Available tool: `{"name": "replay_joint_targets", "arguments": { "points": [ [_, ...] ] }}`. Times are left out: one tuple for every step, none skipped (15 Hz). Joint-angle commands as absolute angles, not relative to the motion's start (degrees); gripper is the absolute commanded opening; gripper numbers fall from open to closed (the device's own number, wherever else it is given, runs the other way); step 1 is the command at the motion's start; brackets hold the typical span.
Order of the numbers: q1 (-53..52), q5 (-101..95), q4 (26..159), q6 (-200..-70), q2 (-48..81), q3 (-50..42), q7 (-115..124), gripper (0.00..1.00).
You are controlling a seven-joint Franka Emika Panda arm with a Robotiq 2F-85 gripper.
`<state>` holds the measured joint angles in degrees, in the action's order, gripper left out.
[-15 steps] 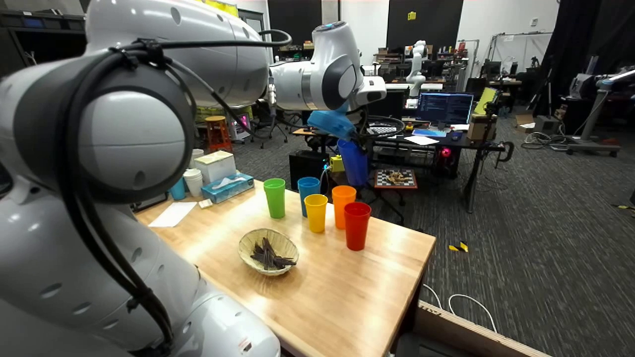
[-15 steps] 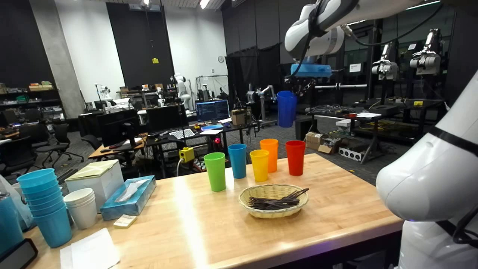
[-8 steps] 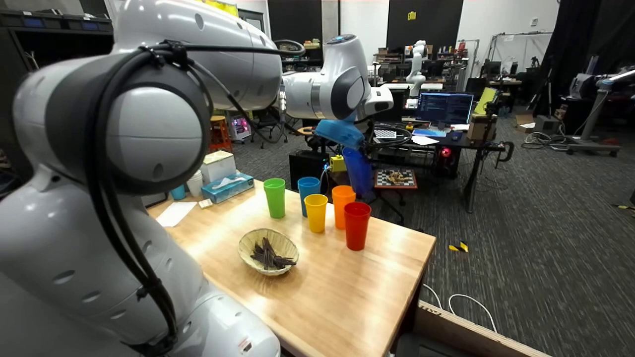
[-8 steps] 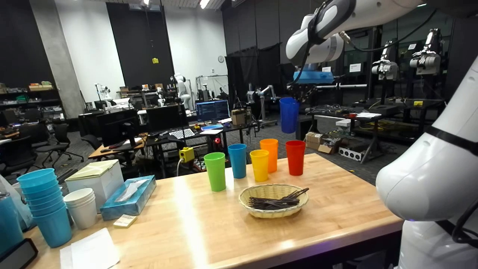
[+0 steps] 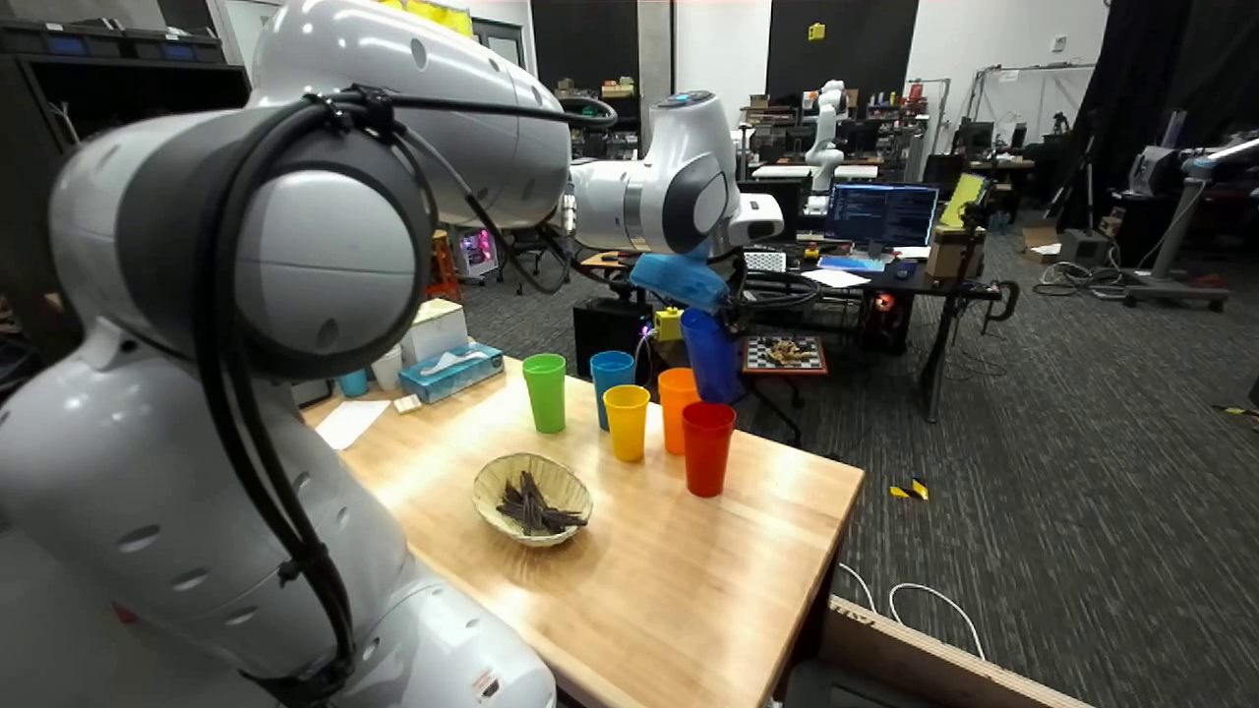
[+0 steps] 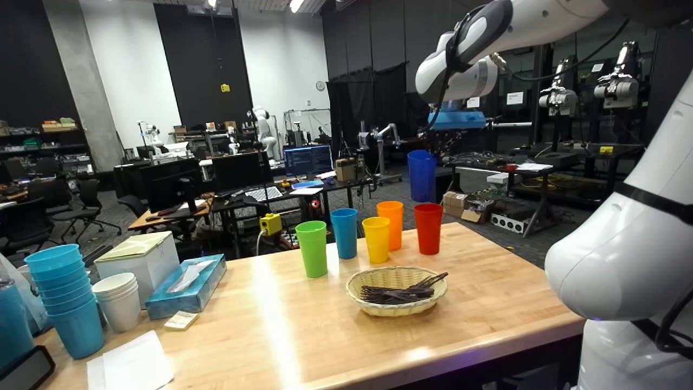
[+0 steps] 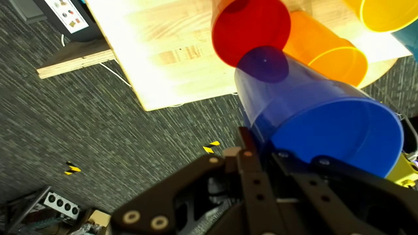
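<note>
The gripper [image 7: 261, 143] hung in the air, its jaws clenched on the rim wall of a dark blue plastic tumbler [image 7: 294, 86], one finger apparently inside the mouth and one outside. The tumbler leaned slightly in an exterior view, mouth up, with its base near the red tumbler [image 6: 428, 230] and the orange tumbler [image 6: 392, 223]; whether it hung over wood or past the edge of the wooden table [image 6: 487, 271] was hard to tell. It looked light, thin-walled and a little springy, its smooth plastic likely to swivel in an off-centre pinch but unlikely to break. The rim wall seemed the handiest hold, the lower body a squarer one.

The red one stood nearest a corner, with the widest room for moving between the two. The orange one stood beside the edge opposite the arm's base [image 5: 462, 644], the yellow tumbler [image 6: 377, 242] close in front, so gaps there looked tight. Along that edge came the steel-blue tumbler [image 6: 345, 234] and the lime-green tumbler [image 6: 312, 252], with a wicker basket [image 6: 398, 310] of dark forks [image 6: 398, 294] further in. Farthest off, towards the other end, lay a tissue box [image 6: 208, 276] and a stack of light-blue cups [image 6: 74, 322]
</note>
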<state>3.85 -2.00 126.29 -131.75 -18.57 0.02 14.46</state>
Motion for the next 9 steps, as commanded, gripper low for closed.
{"name": "replay_joint_targets", "arguments": {
  "points": [
    [3.86,-1.58,127.52,-131.20,-19.91,-0.30,12.79,0.02],
    [3.92,-1.75,127.70,-130.89,-19.89,-0.24,12.77,0.02],
    [3.97,-1.92,127.93,-130.67,-19.94,-0.20,12.80,0.02],
    [3.93,-1.84,128.16,-130.25,-20.06,-0.23,12.63,0.02],
    [3.94,-1.91,128.40,-130.10,-20.14,-0.23,12.54,0.02],
    [3.97,-1.96,128.56,-129.99,-20.17,-0.24,12.50,0.02],
    [3.94,-1.87,128.66,-129.86,-20.16,-0.28,12.42,0.02],
    [3.94,-1.87,128.76,-129.73,-20.16,-0.28,12.39,0.02],
    [3.95,-1.89,128.85,-129.57,-20.14,-0.30,12.34,0.02]
  ]
}}
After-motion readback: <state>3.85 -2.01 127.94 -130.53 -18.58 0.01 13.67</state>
